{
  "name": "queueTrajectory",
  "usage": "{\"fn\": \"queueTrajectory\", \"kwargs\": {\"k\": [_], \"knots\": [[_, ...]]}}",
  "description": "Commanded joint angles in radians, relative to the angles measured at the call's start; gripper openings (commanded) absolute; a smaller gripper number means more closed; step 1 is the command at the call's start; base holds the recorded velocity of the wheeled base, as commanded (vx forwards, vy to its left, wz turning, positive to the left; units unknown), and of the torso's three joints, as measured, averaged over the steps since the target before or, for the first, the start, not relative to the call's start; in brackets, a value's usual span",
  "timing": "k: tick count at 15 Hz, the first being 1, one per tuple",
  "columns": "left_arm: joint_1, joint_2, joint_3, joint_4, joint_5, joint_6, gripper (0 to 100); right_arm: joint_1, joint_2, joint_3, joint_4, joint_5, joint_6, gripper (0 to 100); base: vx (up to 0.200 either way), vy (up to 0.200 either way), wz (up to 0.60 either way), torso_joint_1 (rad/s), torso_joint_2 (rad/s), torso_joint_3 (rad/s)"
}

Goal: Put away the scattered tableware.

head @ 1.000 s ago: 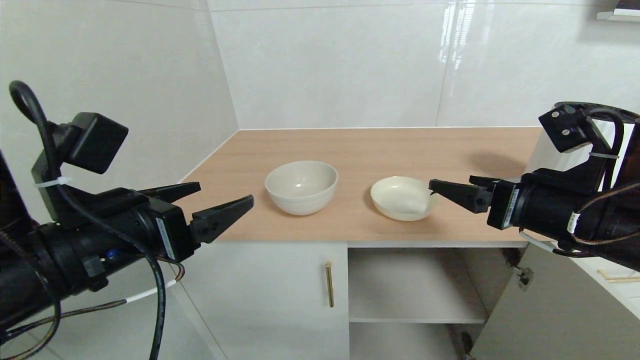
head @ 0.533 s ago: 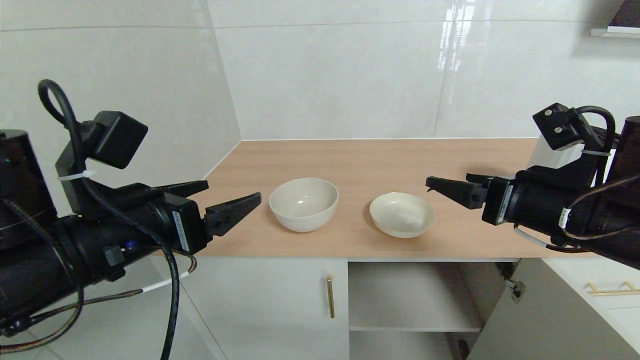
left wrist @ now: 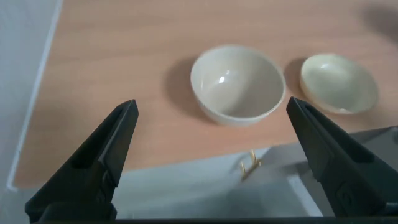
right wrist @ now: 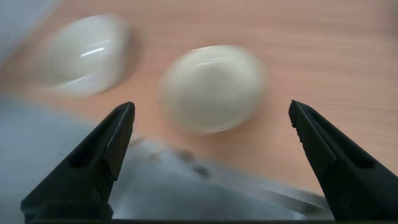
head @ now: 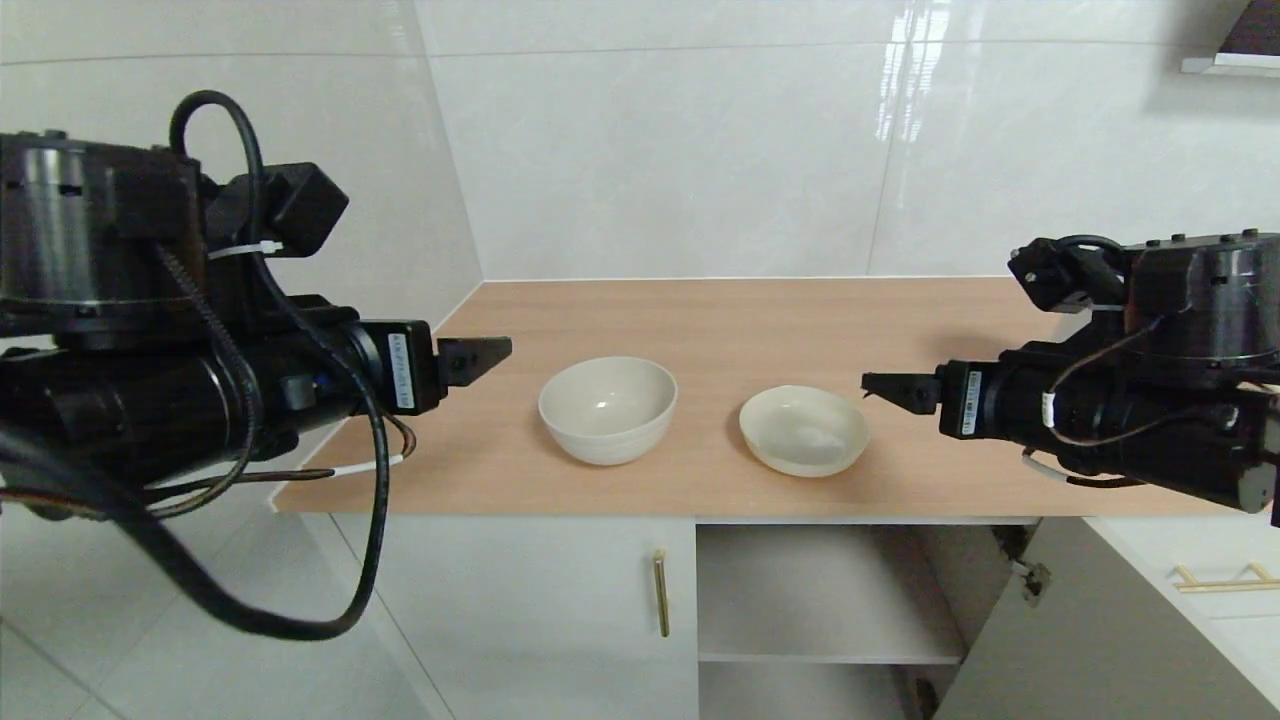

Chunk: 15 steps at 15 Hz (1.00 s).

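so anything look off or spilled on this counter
Nothing stands out. The deep bowl and the shallow bowl sit upright and apart on the counter, no spill or visible damage. The cabinet door below stands open, which fits the task.

The head camera faces the counter (head: pixel 760 320) from in front and slightly above, at mid range, while both wrist cameras look steeply down over the counter's front edge from closer in, and all three views share the bowl (head: pixel 607 408) and the dish (head: pixel 803 430).
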Motion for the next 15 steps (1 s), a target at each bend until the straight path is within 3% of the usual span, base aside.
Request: {"fn": "queueTrajectory", "kwargs": {"k": [1,2,4,9,10,15], "knots": [[0.023,0.143,-0.188,0.166,0.003,-0.089,100,-0.005,0.068,-0.027,0.001,-0.095,-0.002,100,0.0,0.0,0.0,0.0,0.0,0.0],[0.023,0.176,-0.255,0.263,-0.001,-0.192,100,-0.005,0.075,-0.03,0.003,-0.125,-0.002,100,0.0,0.0,0.0,0.0,0.0,0.0],[0.031,0.226,-0.337,0.364,-0.012,-0.276,100,-0.003,0.083,-0.033,0.004,-0.128,-0.001,100,0.0,0.0,0.0,0.0,0.0,0.0],[0.054,0.45,-0.406,0.369,-0.018,-0.299,100,0.002,0.092,-0.032,0.0,-0.131,0.002,100,0.0,0.0,0.0,0.0,0.0,0.0],[0.06,0.51,-0.455,0.369,-0.017,-0.344,100,0.017,0.085,-0.029,-0.002,-0.131,0.004,100,0.0,0.0,0.0,0.0,0.0,0.0],[0.068,0.55,-0.472,0.366,-0.015,-0.348,100,0.022,0.085,-0.026,-0.002,-0.131,0.005,100,0.0,0.0,0.0,0.0,0.0,0.0]]}}
